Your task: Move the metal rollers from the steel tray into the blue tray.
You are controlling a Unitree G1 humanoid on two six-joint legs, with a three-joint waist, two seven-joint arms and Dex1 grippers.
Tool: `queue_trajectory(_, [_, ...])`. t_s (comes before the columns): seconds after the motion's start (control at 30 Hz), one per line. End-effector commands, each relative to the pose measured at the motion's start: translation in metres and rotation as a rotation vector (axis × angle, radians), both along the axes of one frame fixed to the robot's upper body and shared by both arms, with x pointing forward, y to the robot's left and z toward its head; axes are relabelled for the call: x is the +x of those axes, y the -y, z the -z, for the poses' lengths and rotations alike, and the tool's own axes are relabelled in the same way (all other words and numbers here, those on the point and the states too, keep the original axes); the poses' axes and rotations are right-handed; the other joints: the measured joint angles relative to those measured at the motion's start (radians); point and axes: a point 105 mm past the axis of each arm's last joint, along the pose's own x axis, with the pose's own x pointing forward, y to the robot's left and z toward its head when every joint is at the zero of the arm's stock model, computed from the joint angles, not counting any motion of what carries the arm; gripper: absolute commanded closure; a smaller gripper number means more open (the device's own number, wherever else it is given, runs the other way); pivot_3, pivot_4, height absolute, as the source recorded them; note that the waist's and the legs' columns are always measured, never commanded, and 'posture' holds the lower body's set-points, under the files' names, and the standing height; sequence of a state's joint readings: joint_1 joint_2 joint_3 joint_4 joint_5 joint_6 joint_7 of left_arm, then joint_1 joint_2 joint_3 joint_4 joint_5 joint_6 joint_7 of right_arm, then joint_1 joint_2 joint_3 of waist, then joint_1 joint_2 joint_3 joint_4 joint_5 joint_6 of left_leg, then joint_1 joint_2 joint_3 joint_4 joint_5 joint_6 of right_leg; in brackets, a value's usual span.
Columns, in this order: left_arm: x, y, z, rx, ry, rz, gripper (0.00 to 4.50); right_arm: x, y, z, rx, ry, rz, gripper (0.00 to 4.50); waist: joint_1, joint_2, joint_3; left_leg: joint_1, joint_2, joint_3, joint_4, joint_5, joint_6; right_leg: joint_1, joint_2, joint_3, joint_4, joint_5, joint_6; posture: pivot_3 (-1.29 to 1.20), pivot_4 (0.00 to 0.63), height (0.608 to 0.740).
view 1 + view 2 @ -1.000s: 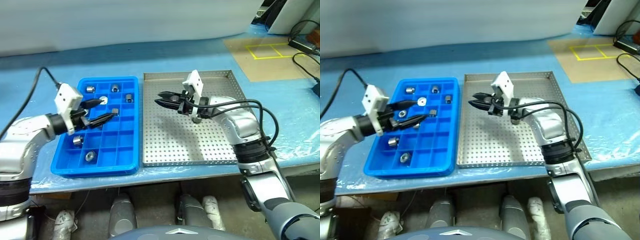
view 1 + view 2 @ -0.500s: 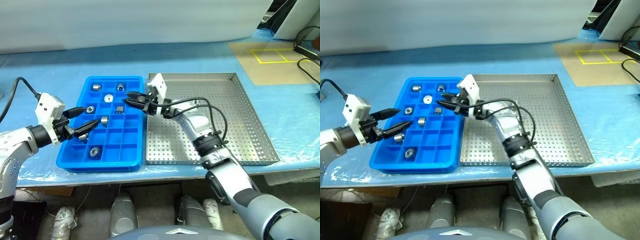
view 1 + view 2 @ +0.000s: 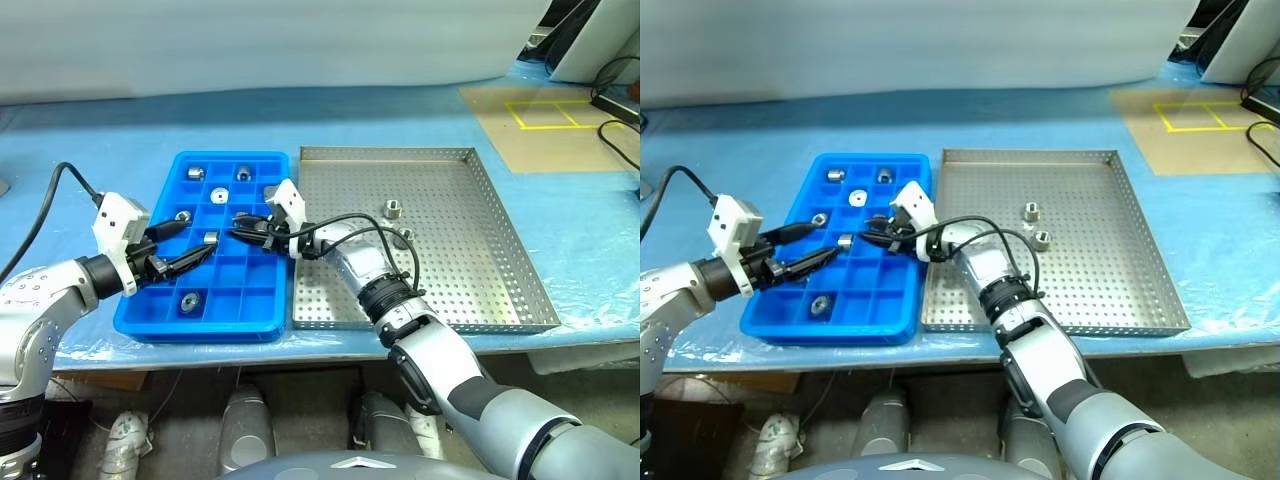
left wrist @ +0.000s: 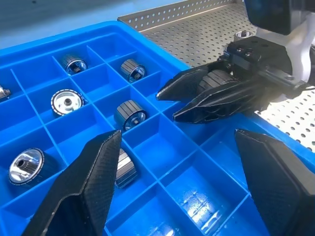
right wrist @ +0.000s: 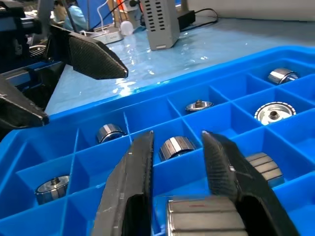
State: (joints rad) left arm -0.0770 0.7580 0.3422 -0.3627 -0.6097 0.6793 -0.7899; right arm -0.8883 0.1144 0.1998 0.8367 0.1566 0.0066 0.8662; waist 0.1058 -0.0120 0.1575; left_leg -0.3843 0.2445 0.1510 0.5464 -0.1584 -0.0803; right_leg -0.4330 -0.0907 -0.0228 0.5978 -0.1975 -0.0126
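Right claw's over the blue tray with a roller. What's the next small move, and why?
Probably open the right claw wider so its roller drops. It sits between the fingers, above an empty compartment of the blue tray. Then swing back: two rollers remain in the steel tray.

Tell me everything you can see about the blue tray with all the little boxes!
The bright blue plastic tray is a rectangle split by thin walls into a grid of small square compartments. It looks glossy and lies flat on the blue table cover, right beside the perforated steel tray. Several compartments hold one small shiny metal roller each; many others are bare. The right gripper hangs over its middle and the left gripper over its left part.
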Motion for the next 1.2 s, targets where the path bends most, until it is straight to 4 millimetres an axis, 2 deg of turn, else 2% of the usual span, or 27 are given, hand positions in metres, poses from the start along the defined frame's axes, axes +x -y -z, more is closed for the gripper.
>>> queue_trajectory(0.03, [0.000,0.009,-0.009,-0.004,0.041,0.033,0.64,0.000,-0.007,-0.007,0.011,0.023,-0.001,2.01,0.000,0.000,0.000,0.001,0.000,0.000,0.000,0.000,0.000,0.000,0.000,0.000,0.001,0.000,-0.001,0.24,0.150,0.740])
queue_trajectory(0.23, [0.002,0.013,-0.009,-0.011,0.040,0.047,0.64,0.005,0.006,-0.022,0.057,0.044,0.010,2.01,0.001,0.000,0.000,0.003,0.003,-0.002,0.000,0.001,-0.001,0.000,-0.001,0.001,0.008,-0.003,-0.004,0.22,0.150,0.740])
queue_trajectory(0.33, [0.005,0.016,-0.008,-0.021,0.038,0.060,0.64,0.009,0.023,-0.034,0.099,0.038,0.026,2.01,0.002,0.000,0.000,0.003,0.004,-0.002,0.000,0.003,-0.005,0.000,0.000,0.001,0.008,-0.003,-0.004,0.19,0.150,0.740])
queue_trajectory(0.4, [0.007,0.018,-0.007,-0.024,0.034,0.071,0.64,0.011,0.029,-0.034,0.098,0.027,0.039,2.01,0.002,0.000,0.000,0.003,0.003,-0.002,0.000,0.004,-0.005,0.000,0.000,0.001,0.008,-0.003,-0.004,0.18,0.150,0.740])
queue_trajectory(0.6, [0.016,0.029,-0.008,-0.035,0.047,0.105,0.64,0.011,0.024,-0.032,0.107,0.023,0.062,2.01,-0.009,-0.001,0.000,0.003,0.004,-0.002,0.000,0.005,-0.005,0.000,0.001,0.001,0.008,-0.003,-0.004,0.17,0.150,0.740])
queue_trajectory(0.67, [0.017,0.030,-0.009,-0.035,0.048,0.110,0.64,0.008,0.021,-0.037,0.138,0.029,0.054,1.67,-0.012,-0.001,0.000,0.003,0.004,-0.002,0.000,0.005,-0.005,-0.001,0.002,0.000,0.008,-0.003,-0.004,0.17,0.150,0.740])
queue_trajectory(0.73, [0.016,0.030,-0.008,-0.031,0.043,0.111,0.64,0.008,0.019,-0.044,0.161,0.029,0.055,1.14,-0.011,-0.001,0.000,0.003,0.004,-0.002,0.000,0.005,-0.005,-0.001,0.002,0.000,0.008,-0.003,-0.004,0.17,0.150,0.740])
queue_trajectory(0.83, [0.014,0.031,0.000,-0.011,0.023,0.121,0.64,0.013,0.020,-0.061,0.216,-0.021,0.075,0.13,-0.009,-0.001,0.000,0.002,0.004,-0.002,0.000,0.005,-0.005,-0.001,0.001,0.000,0.008,-0.003,-0.004,0.17,0.150,0.740])
queue_trajectory(1.0, [0.017,0.035,0.011,-0.031,0.000,0.118,0.64,0.003,0.030,-0.106,0.357,-0.084,-0.007,0.13,-0.003,-0.001,0.000,0.002,0.004,-0.002,0.000,0.005,-0.005,0.000,0.001,0.000,0.008,-0.003,-0.004,0.16,0.150,0.740])
queue_trajectory(1.1, [0.022,0.042,0.016,-0.033,0.006,0.125,0.64,-0.013,0.034,-0.119,0.388,-0.174,-0.101,0.13,-0.003,-0.001,0.000,0.003,0.004,-0.002,0.000,0.005,-0.005,0.001,0.002,0.000,0.008,-0.003,-0.004,0.15,0.150,0.740])
queue_trajectory(1.2, [0.034,0.050,0.011,-0.045,0.052,0.111,0.64,-0.024,0.038,-0.129,0.423,-0.297,-0.166,0.13,-0.003,-0.001,0.000,0.004,0.004,-0.002,0.000,0.005,-0.006,0.001,0.002,0.000,0.008,-0.003,-0.004,0.14,0.150,0.740])
